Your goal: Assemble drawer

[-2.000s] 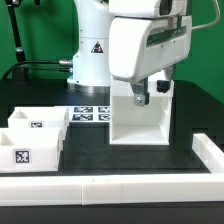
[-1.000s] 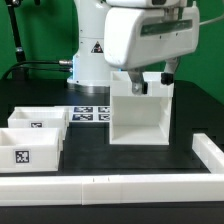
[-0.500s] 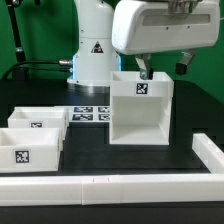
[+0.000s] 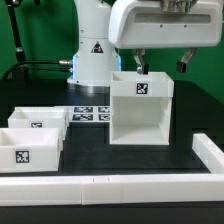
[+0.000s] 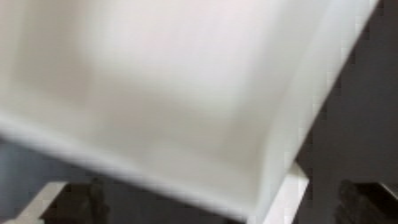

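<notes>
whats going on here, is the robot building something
A single robot arm is putting a white plastic drawer unit together. Its gripper hangs open over the top of the tall box housing, gripping nothing. The housing stands upright on the black table with its open front empty. The two small trays sit together at the exterior view's left, not yet slid in.

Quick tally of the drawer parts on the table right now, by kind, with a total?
Tall box housing: 1
Small trays: 2, the far tray and the near tray
Total: 3 drawer parts, all white and all sitting loose; neither tray is in the housing yet.
</notes>
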`<state>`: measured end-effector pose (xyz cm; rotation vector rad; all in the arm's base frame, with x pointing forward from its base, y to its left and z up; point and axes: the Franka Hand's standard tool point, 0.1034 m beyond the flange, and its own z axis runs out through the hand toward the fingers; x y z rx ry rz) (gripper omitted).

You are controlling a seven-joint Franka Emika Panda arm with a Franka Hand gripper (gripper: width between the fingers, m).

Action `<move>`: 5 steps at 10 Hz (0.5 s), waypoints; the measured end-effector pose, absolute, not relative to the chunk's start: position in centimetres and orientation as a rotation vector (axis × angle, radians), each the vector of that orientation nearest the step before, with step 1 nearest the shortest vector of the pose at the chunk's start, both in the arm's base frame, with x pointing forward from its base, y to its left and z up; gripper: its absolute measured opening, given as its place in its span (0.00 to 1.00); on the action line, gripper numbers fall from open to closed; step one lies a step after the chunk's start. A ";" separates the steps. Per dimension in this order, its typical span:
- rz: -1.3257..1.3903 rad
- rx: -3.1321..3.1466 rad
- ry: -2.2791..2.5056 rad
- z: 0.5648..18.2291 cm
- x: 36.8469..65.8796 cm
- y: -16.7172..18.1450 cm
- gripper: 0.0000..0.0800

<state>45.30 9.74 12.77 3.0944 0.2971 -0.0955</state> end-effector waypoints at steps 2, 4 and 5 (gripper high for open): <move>-0.131 3.109 0.195 12.1 44.1 10.0 0.81; -0.141 3.113 0.151 10.9 43.2 10.0 0.81; -0.142 3.116 0.153 10.2 43.1 10.1 0.81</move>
